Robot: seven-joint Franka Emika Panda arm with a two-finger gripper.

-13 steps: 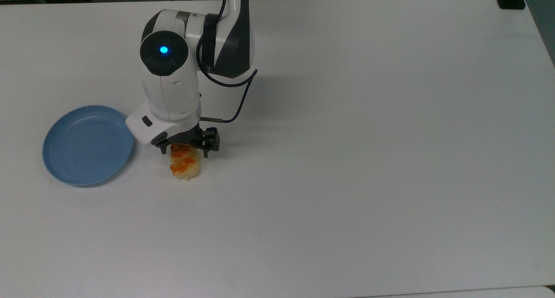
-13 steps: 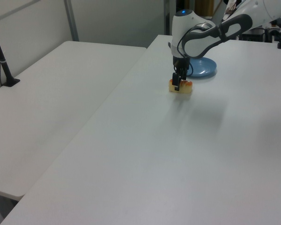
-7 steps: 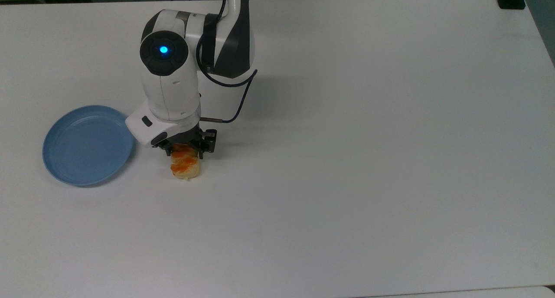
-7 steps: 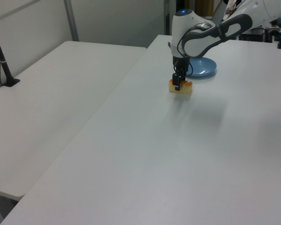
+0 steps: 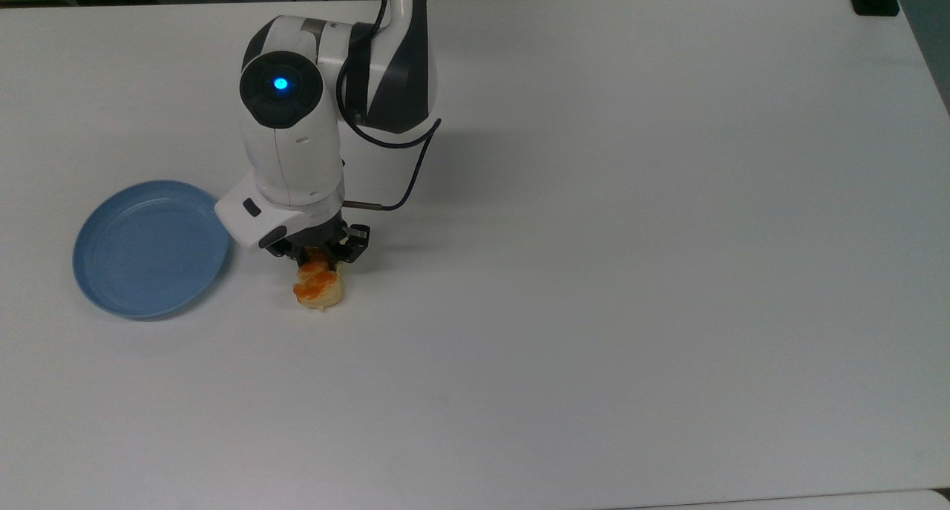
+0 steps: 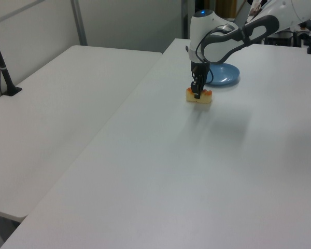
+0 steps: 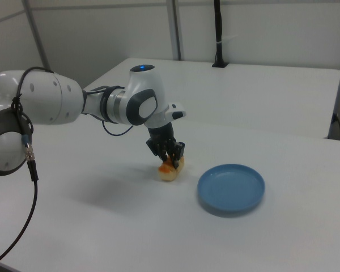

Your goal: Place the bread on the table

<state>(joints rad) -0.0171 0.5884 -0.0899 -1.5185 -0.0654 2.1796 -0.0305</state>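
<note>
A broad plain white counter (image 5: pixel 631 272) fills the scene, with a second white table (image 6: pixel 57 114) beside it and pale walls behind. On the counter lies a round blue plate (image 5: pixel 148 248). The bread (image 5: pixel 318 286) rests on the counter just beside the plate, off its rim, on the top view's right of the plate. In the top view its long axis runs up and down, parallel to the plate's near edge. The claw (image 5: pixel 318 254) stands over the bun's far end, closed in on the bread
</note>
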